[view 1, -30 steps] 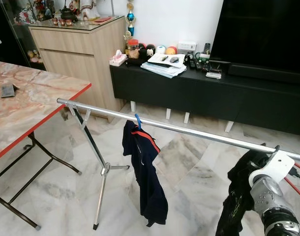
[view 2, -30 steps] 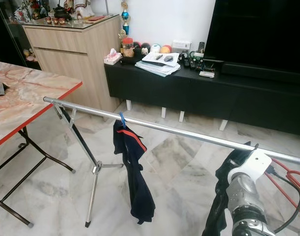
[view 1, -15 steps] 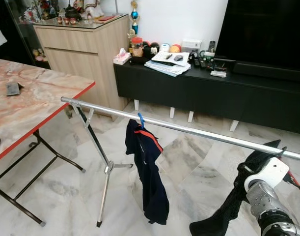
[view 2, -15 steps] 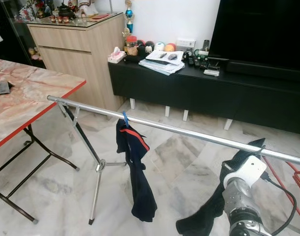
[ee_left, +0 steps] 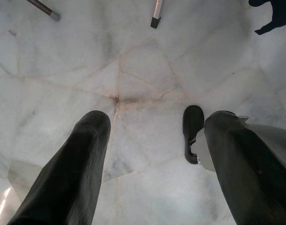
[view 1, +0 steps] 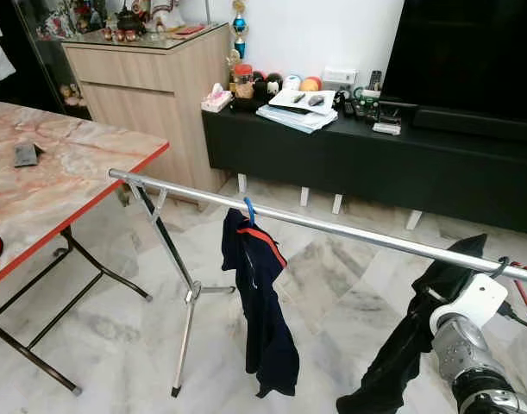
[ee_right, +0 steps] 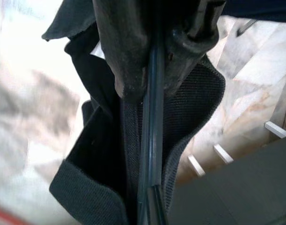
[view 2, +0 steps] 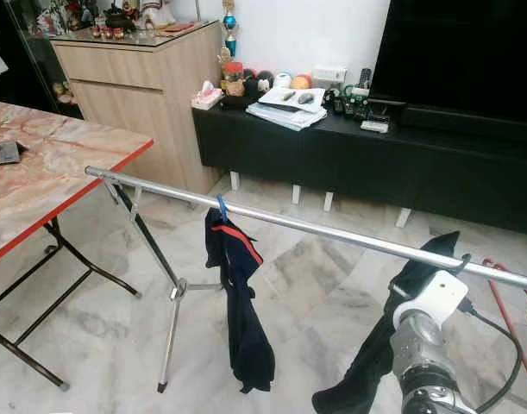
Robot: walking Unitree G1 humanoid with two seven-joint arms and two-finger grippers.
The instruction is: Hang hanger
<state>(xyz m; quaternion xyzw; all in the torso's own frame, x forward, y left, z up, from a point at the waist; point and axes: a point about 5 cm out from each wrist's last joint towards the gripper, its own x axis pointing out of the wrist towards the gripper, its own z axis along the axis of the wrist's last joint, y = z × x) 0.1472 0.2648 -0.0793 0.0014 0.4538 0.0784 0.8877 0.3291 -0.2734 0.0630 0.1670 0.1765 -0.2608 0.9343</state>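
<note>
Head views: my right arm, with its white wrist housing [view 1: 475,299], is raised just under the right end of the silver drying-rack rail [view 1: 332,228]. It carries a black garment [view 1: 410,345] on a hanger whose dark hook [view 1: 502,266] sits at the rail; I cannot tell whether the hook is already over the rail or only touching it. The garment trails down towards the marble floor [view 1: 99,328]. Further left along the rail, well apart, a navy garment with a red stripe [view 1: 256,302] hangs from a blue hanger hook [view 1: 248,208].

Right wrist view: the right gripper [ee_right: 154,82] has its two black fingers [ee_right: 121,47] pressed together on the thin bluish bar of the hanger [ee_right: 151,140], with black knit and mesh fabric bunched round them. This grip is hidden in the head views behind the wrist housing and cloth.

Left wrist view: the left gripper [ee_left: 154,154] hangs idle, its fingers spread, pointing down at the floor. It shows the robot's dark foot [ee_left: 193,132] and the rack's leg tip [ee_left: 155,18].

Step in hand, as I judge it: seating the hook on the rail. The next move calls for confirming that the hook is over the rail, lowering until the rail takes the weight, then releasing.
</note>
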